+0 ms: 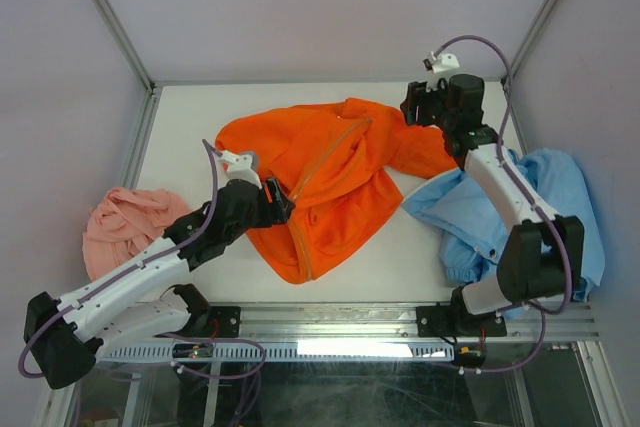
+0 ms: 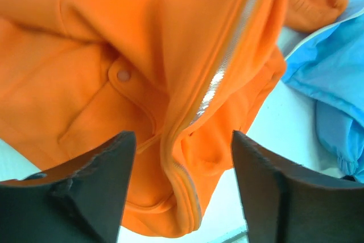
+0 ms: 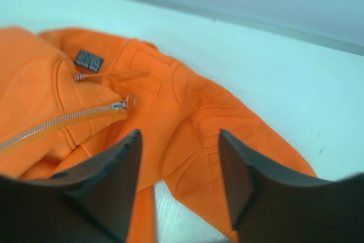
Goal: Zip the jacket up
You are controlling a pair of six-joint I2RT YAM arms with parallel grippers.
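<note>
The orange jacket lies crumpled on the white table, its zipper running diagonally from collar to hem. My left gripper is open and empty, hovering over the jacket's lower left part; in the left wrist view the zipper and hem lie between its fingers. My right gripper is open and empty above the jacket's sleeve near the collar. The right wrist view shows the zipper pull, the dark label and the sleeve between the fingers.
A light blue garment lies at the right, under the right arm, and shows in the left wrist view. A salmon-pink cloth lies at the left. Metal frame posts and grey walls bound the table.
</note>
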